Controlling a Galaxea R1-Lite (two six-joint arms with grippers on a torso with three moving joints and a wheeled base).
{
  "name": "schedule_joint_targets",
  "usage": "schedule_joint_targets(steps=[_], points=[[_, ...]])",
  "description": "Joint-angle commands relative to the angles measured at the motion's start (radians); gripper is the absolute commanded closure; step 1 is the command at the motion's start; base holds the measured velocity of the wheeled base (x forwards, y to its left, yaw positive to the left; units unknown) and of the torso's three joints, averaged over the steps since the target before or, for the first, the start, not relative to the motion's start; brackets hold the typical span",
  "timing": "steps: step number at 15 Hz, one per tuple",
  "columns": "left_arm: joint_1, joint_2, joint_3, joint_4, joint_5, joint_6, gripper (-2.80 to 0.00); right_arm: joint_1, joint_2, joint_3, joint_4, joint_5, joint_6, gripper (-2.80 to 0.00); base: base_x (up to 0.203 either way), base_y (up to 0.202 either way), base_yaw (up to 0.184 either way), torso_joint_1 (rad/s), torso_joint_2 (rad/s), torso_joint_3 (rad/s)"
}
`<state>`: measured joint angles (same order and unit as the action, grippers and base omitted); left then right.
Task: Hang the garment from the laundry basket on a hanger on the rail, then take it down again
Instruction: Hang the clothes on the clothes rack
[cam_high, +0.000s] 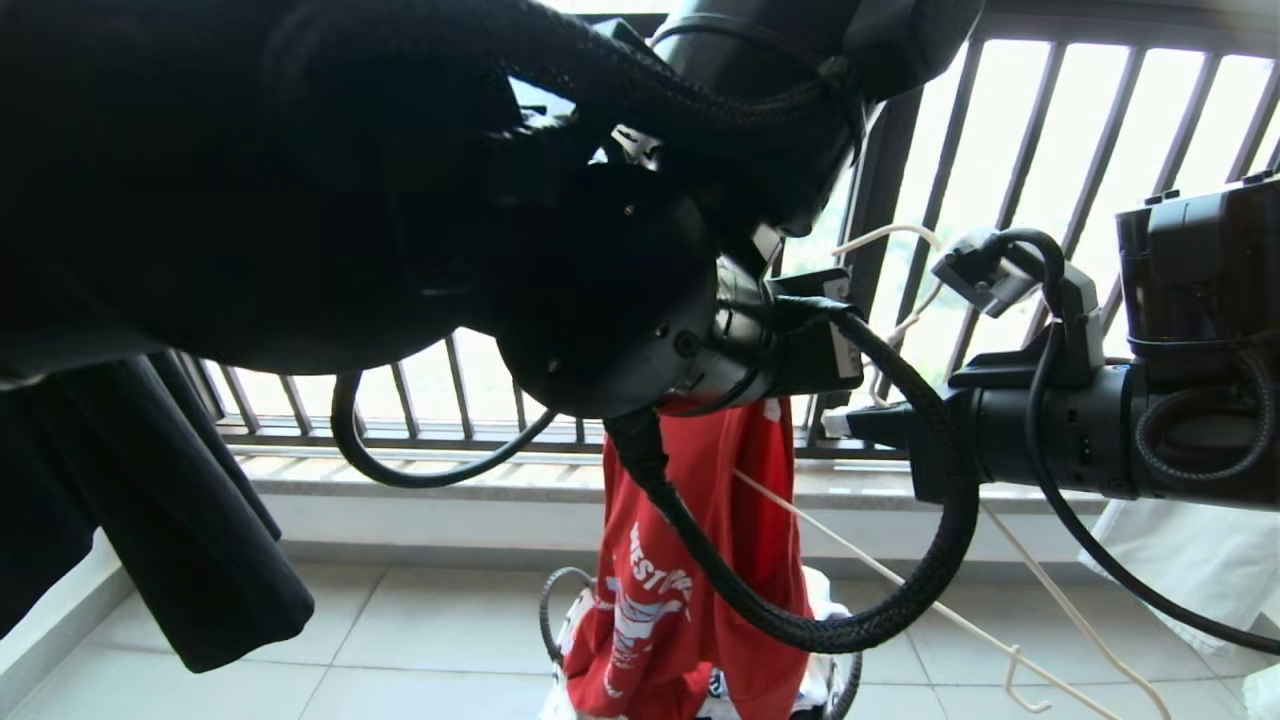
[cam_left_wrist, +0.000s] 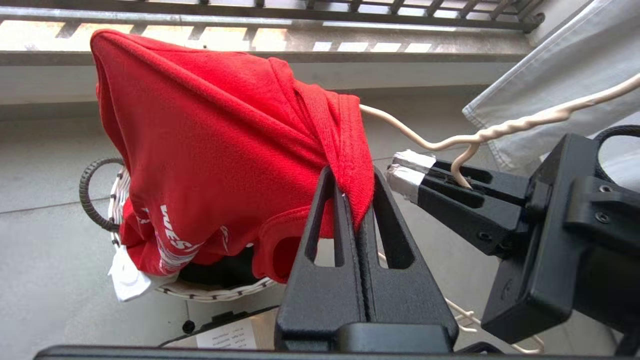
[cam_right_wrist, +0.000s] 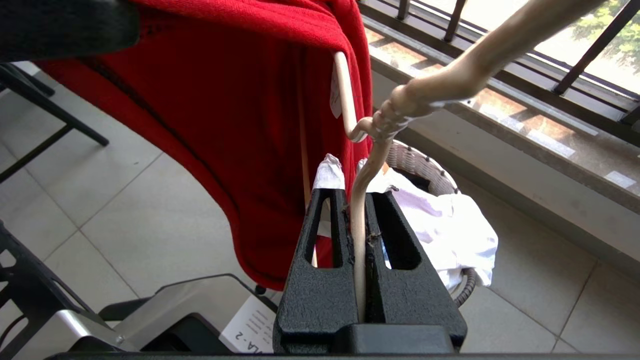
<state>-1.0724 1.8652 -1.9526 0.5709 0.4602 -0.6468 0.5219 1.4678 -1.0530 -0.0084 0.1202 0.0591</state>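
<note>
The red garment (cam_left_wrist: 210, 150) is out of the laundry basket (cam_left_wrist: 200, 292) for the most part; it hangs in the air above the basket, with its bottom end dipping down at the rim, so the lifting step looks done. The left hand (cam_left_wrist: 352, 200) is pressed together and pinches a fold of the shirt's collar edge; the right hand (cam_right_wrist: 361, 225) is pressed together too and pinches the thin wire of the hanger (cam_right_wrist: 370, 165) just under its twisted neck. One arm of the hanger goes in under the red cloth, so one side of the shirt seems to sit on it; the other arm of the hanger sticks out bare to the right and down toward the floor in the head view (cam_high: 900, 585), so the shirt is only half on, I think. The rail is not in any view, and the hanger's hook is free, so the hanging is not done yet. What is left, as I judge it: pull the collar over the bare side, lift the hook onto the rail, let go, and then take the shirt down again. A black shirt (cam_high: 150, 500) hangs at the far left, and white cloth (cam_right_wrist: 450, 235) lies in the basket; both stay out of the job.
</note>
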Motion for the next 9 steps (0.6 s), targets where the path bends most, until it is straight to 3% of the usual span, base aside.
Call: schedule_joint_targets(steps=[1,9], points=[[-0.014,-0.038,0.000,0.003,0.003,-0.022,0.00,0.000,0.024,-0.001,-0.001,0.001,0.001,0.00,0.000,0.000,0.000,0.000,0.00,0.000],[-0.090,-0.112,0.004,0.045,0.005,-0.088,0.00,-0.008,0.035,0.001,-0.045,-0.001,0.004,0.00,0.000,0.000,0.000,0.000,0.00,0.000]])
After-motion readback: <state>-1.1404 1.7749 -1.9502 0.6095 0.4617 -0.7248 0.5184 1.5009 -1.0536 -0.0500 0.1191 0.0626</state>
